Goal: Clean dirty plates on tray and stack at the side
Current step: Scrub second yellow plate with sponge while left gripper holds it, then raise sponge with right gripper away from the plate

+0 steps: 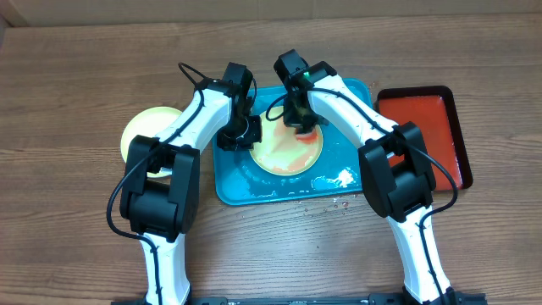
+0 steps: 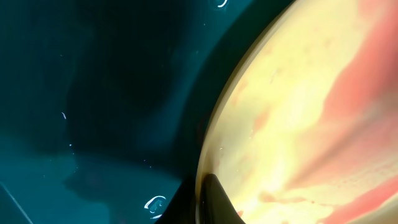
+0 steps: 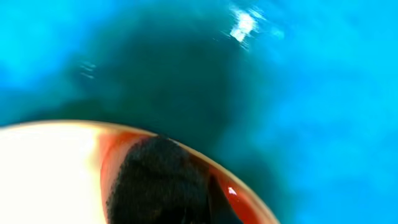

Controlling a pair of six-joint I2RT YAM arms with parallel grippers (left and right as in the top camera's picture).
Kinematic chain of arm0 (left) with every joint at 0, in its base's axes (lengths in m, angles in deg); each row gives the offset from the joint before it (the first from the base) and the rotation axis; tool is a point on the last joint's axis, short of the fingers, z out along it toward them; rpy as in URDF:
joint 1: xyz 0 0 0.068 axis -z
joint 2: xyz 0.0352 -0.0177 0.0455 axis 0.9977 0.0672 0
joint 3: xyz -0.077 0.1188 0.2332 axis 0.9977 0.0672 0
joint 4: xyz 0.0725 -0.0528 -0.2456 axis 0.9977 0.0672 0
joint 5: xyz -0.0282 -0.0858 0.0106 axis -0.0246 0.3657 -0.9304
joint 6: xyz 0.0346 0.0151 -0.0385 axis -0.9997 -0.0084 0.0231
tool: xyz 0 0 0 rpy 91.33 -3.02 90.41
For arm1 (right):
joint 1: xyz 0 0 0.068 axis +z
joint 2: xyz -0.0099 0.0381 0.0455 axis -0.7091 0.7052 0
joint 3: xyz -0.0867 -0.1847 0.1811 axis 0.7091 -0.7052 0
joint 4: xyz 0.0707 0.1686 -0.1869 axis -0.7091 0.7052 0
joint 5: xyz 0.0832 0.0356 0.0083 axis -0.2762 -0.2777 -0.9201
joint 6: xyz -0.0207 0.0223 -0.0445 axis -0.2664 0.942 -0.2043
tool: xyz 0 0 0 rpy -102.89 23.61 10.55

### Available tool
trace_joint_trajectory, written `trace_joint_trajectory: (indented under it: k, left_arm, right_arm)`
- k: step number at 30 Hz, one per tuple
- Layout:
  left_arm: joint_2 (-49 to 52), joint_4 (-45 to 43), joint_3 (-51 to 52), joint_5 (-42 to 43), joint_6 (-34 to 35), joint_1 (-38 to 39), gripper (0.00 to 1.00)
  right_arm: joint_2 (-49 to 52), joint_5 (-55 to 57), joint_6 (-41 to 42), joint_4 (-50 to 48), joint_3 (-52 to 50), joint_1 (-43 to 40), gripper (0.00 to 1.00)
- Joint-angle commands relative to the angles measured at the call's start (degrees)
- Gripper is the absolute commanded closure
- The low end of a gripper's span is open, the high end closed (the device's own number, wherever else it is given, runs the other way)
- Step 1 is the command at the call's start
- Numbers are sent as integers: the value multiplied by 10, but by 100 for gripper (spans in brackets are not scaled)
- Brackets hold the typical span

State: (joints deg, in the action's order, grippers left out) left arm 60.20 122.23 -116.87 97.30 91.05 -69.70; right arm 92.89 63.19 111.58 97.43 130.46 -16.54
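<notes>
Pinching the left rim of the sauce-smeared plate (image 1: 286, 152) between its fingers (image 2: 208, 196), the left gripper (image 1: 241, 140) is seemingly steadying it on the turquoise tray (image 1: 237, 185) for scrubbing. Across it, the right gripper (image 1: 303, 127) is pressing a dark wad (image 3: 161, 180) onto the far rim; how far its jaws are parted I cannot tell. Another yellow-green plate (image 1: 140, 129) is lying left on the wooden table (image 1: 68, 72), a red tray (image 1: 419, 119) right, droplets (image 1: 339, 203) glistening.
</notes>
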Motion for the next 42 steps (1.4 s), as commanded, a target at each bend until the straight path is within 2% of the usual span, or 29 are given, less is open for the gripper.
trace_joint_trajectory:
  k: [1, 6, 15, 21, 24, 27, 30, 34, 42]
  left_arm:
    - [12, 6, 13, -30, -7, -3, 96]
    - [12, 6, 13, -30, -7, -3, 96]
    - [12, 6, 13, -30, -7, -3, 96]
    - [12, 7, 13, -30, -7, -3, 96]
    - [12, 7, 13, -30, -7, -3, 96]
    - [12, 7, 13, -30, -7, -3, 96]
    - [12, 5, 13, -30, -7, -3, 96]
    - [12, 6, 13, -30, -7, -3, 96]
    - [12, 7, 13, -30, -8, -3, 96]
  right_arm:
    - [22, -125, -53, -36, -12, 10, 96]
    - [22, -197, -90, -15, -12, 14, 96]
    - [22, -284, -193, 89, -12, 14, 96]
    - [22, -266, -215, 143, -12, 14, 96]
    - [22, -165, -174, 169, -12, 12, 96]
    - [21, -1, -75, 190, -11, 7, 96]
    - [16, 107, 2, 214, 1, 2, 96]
    - [-13, 123, 26, 201, 22, 2, 96]
    - [-154, 124, 25, 119, 34, 3, 96]
